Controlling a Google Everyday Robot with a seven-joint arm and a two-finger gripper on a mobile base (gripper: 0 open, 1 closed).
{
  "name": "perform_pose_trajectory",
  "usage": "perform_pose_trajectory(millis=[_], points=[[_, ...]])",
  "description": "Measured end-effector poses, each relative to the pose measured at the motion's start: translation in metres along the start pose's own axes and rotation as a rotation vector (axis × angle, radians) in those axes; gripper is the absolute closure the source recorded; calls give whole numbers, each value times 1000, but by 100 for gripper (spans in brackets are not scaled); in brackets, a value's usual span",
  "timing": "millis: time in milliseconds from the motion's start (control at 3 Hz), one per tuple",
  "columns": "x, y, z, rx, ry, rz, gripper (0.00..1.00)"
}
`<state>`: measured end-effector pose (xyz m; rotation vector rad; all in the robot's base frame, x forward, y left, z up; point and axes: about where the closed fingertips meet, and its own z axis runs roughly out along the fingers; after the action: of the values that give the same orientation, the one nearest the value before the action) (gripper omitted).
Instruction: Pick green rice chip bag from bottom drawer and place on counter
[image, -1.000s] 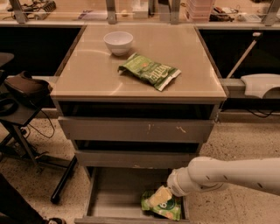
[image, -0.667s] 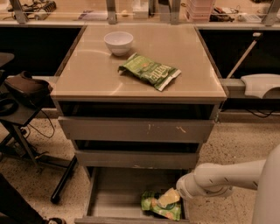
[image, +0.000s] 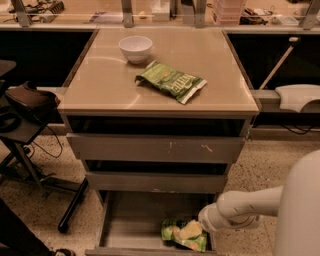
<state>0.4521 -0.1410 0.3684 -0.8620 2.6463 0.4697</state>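
The green rice chip bag (image: 183, 234) lies in the right front corner of the open bottom drawer (image: 129, 223), a small light-green bag with pale chip pictures. My white arm reaches in low from the right. The gripper (image: 199, 225) is over the bag, its tan finger in view left of the wrist. The beige counter (image: 100, 80) tops the grey cabinet above.
On the counter lie a longer flat green bag with a white end (image: 171, 81) and a white bowl (image: 135, 48). Two grey drawers with scratched fronts (image: 155, 148) sit above the open one. A dark chair and stand (image: 25, 105) are at the left.
My arm has drawn back toward the right and lower, and its wrist now sits at the bag's right edge. The bag lies where it was.
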Motion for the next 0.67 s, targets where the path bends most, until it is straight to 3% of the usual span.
perform_pose_trajectory(millis=[333, 667], points=[[28, -1, 66, -36, 27, 84, 0], [51, 4, 110, -50, 36, 153, 0]])
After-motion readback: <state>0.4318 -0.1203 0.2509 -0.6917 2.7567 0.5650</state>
